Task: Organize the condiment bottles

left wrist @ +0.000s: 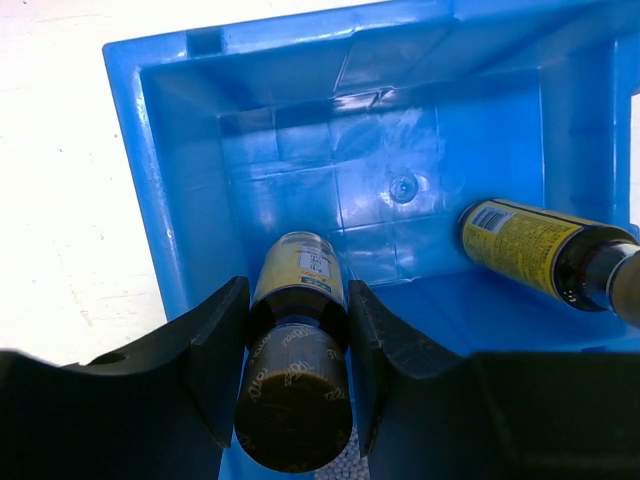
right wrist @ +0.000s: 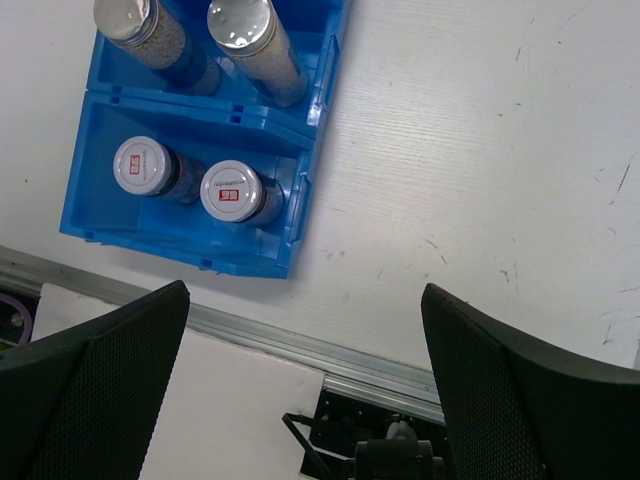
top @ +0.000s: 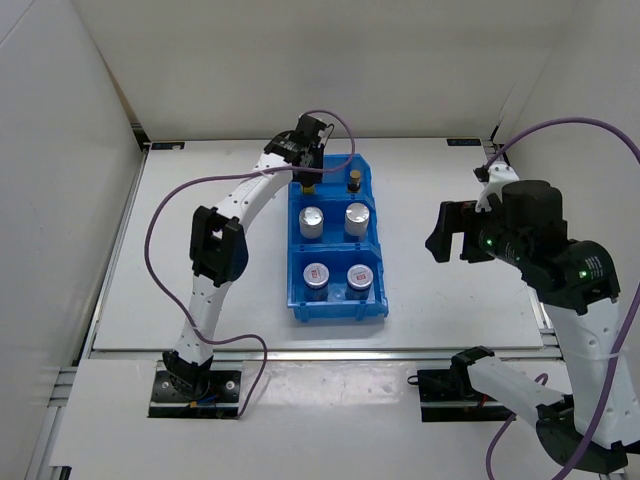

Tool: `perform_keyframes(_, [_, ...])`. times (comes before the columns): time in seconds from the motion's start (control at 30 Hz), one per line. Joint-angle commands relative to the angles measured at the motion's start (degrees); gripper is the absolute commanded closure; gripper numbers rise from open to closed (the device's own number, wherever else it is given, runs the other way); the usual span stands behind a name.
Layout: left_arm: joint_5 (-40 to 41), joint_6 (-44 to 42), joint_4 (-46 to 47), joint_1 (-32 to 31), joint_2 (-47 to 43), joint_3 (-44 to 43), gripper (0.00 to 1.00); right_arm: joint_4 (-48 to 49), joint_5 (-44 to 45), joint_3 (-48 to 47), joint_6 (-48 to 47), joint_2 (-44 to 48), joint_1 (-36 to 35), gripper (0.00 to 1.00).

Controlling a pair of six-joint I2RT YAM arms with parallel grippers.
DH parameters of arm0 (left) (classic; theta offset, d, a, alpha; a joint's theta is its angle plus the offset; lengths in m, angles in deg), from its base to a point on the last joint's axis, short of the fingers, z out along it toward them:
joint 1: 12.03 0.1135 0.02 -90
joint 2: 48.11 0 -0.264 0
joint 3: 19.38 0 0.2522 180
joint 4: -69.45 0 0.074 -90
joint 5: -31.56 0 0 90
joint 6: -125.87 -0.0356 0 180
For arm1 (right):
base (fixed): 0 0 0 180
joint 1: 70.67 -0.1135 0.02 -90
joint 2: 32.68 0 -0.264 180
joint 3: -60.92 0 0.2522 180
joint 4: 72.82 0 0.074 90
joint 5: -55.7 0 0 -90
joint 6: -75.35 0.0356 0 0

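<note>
Near compartment: the left dark jar [top: 317, 277] and right dark jar [top: 360, 277] stand side by side at the front end of the blue bin [top: 338, 312], which sits on the worktop [top: 200, 280].
Middle compartment: the left white-silver cylinder [top: 311, 220] and right white-silver cylinder [top: 357, 217] stand upright, one step deeper into the bin.
Beside the bin: the right hand [top: 450, 235] hovers wide and empty, well apart from the bin's right wall and level with its middle.
Far compartment: the left hand [left wrist: 298, 300] is clamped on the held amber bottle [left wrist: 292, 400] at the bin's far left corner. The second amber bottle [left wrist: 530, 245] stands apart at its far right.
Key relation: the held bottle lies straight below the left hand, its long axis upright in the grip. Whether its base meets the bin floor cannot be told.
Judgement: the left arm is much the nearer. Letting go and rising straight out of the bin looks the likely call.
</note>
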Motion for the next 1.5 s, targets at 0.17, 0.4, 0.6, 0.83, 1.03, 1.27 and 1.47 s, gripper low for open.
perform_keyframes(0.17, [0.4,0.6,2.1,-0.1,-2.4,0.6,0.45,-0.3,0.6,0.7,-1.1,0.6,-0.1,0.0])
perform_keyframes(0.4, [0.9,0.1,2.1,-0.1,-2.4,0.6,0.12,-0.3,1.6,1.3,-1.1,1.1,-0.1,0.0])
perform_keyframes(0.6, [6.2,-0.5,0.9,-0.1,-7.2,-2.1,0.0,-0.3,2.2,3.1,-0.6,1.6,-0.1,0.0])
perform_keyframes(0.83, [8.7,-3.6,-0.4,-0.1,-28.4,-0.9,0.0,1.0,8.4,5.0,0.9,2.3,-0.1,0.0])
perform_keyframes(1.03, [14.4,0.3,-0.2,0.5,-54.0,33.1,0.0,4.8,9.5,9.6,2.3,2.8,-0.1,0.0])
perform_keyframes(1.27, [10.6,0.0,5.0,1.5,-89.3,67.0,0.0,11.4,12.5,16.7,7.4,5.7,-0.1,0.0])
perform_keyframes(1.47, [10.5,-2.5,4.1,1.5,-113.4,78.9,0.0,12.1,15.3,17.3,8.1,3.5,-0.1,0.0])
